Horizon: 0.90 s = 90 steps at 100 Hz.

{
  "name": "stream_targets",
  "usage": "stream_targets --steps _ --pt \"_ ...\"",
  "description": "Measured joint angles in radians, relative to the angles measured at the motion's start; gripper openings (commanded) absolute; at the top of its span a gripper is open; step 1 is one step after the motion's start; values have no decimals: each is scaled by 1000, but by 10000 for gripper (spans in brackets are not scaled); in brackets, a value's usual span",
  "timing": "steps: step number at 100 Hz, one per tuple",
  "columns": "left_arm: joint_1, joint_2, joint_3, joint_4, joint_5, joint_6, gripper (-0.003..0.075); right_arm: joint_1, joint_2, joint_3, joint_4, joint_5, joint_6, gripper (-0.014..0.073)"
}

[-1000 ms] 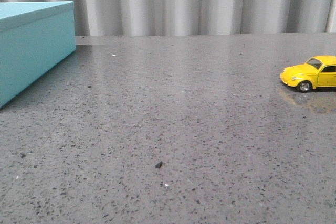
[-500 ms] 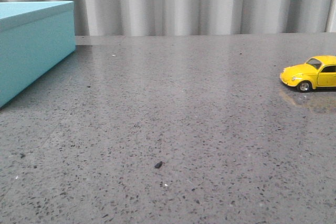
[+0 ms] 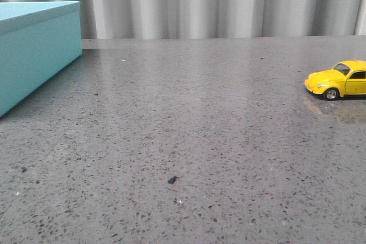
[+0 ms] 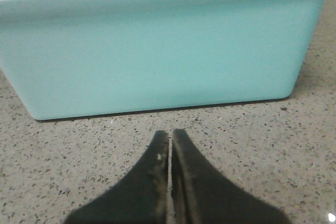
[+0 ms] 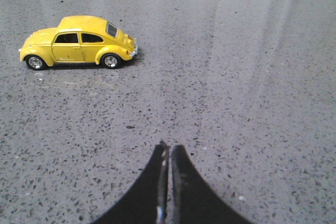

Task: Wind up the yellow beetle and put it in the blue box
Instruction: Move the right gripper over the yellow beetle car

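Front view shows a grey speckled desk [image 3: 189,135] with a pleated grey curtain [image 3: 217,4] hanging along its far edge. At the far left stands the blue box [image 3: 34,50], cut off by the frame, its top open and its plain side facing the middle of the desk. Well apart from it, at the right edge of the desk, the yellow beetle [image 3: 338,80] sits on its wheels with its nose pointing left and its rear cut off by the frame; a faint yellow reflection lies on the glossy surface just on its near side. A small dark crumb [image 3: 172,180] lies on the desk toward the near middle. No arm shows in this view. Left wrist view has the left claw [image 4: 169,137] low over the desk, its two dark fingers pressed together with only a hairline slit between them and nothing held, its tips pointing at the side of the blue box [image 4: 157,51], which stands near but apart from them. Right wrist view has the right claw [image 5: 167,150] likewise pressed together and empty, above bare desk, while the yellow beetle [image 5: 79,42] stands side-on, upright on all the wheels that show, apart from the tips and off to one side of their line.
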Motion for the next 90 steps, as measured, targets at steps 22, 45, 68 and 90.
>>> stream_targets --steps 22,45,68,90 --pt "0 0 0 -4 -52 0 -21 0 0 0 0 0 0 -41" --pt "0 0 0 -6 -167 0 -21 0 0 0 0 0 0 -41" --pt "0 0 0 -40 -250 0 -21 0 0 0 0 -25 0 -41" --pt "0 0 0 -45 -269 0 -21 0 0 0 0 -106 0 -41"
